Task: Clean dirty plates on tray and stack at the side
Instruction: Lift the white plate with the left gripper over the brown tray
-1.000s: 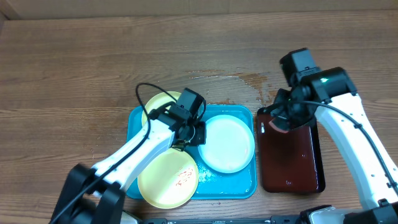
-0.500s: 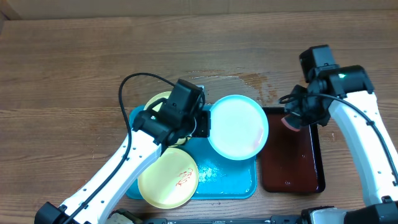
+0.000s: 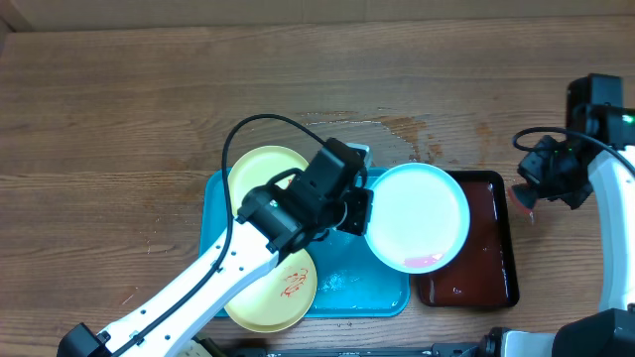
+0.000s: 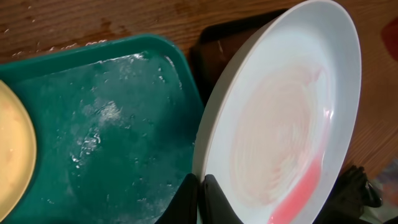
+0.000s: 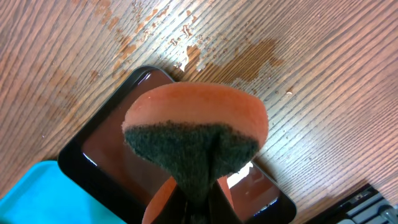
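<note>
Mint-blue, the plate (image 3: 418, 216) is pinched at its rim by the jaws of my left gripper (image 4: 200, 196). It hangs tilted past the right edge of the turquoise tray (image 3: 347, 276), partly over the dark red-brown tray (image 3: 491, 260) beside it, with pink liquid (image 4: 298, 193) pooled along its low rim. Two yellow-green plates (image 3: 266, 171) lie on the tray's left side, the near one smeared red. Well right of the tray, over the wooden table (image 3: 119, 119), my right gripper (image 5: 199, 199) squeezes an orange sponge (image 5: 196, 112) with a dark scouring face.
</note>
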`<state>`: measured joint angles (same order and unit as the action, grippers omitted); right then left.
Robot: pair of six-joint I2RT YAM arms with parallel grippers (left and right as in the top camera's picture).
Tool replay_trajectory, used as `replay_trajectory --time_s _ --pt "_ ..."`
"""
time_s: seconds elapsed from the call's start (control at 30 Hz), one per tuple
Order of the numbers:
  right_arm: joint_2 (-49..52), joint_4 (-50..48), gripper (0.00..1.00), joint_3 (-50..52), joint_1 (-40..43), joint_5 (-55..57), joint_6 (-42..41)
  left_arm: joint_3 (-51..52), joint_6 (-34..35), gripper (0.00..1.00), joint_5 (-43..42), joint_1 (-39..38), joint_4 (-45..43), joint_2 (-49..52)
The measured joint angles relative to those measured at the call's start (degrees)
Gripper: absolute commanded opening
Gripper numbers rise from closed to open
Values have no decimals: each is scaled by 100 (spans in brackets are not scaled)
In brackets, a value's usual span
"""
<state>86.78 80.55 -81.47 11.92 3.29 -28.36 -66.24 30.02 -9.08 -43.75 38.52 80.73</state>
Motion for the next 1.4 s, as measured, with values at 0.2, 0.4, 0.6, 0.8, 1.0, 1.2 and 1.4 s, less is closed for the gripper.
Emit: replay_trajectory --time_s 0.2,0.4,0.6,0.8,1.0,1.2,1.4 --pt "0 -15 4 0 190 -243 203 -730 -35 4 205 -326 101 417" --pt "0 -39 4 -7 199 -330 291 -1996 -339 4 675 -535 881 1473" --pt "9 225 4 -654 525 -400 295 -3112 -656 4 1176 -625 1445 2380" --pt "7 466 4 -1963 1228 -756 341 -3305 -896 4 1740 -901 1473 2555" --pt "7 605 4 -2771 1768 -1185 404 -3324 -1126 4 2444 -1285 1471 2559" --pt "7 610 4 -2955 1845 -1556 509 -3324 -1449 4 3386 -1799 1360 2559" --pt "7 616 4 -2955 1847 -1679 557 -3324 -1716 4 4223 -2188 1296 2559"
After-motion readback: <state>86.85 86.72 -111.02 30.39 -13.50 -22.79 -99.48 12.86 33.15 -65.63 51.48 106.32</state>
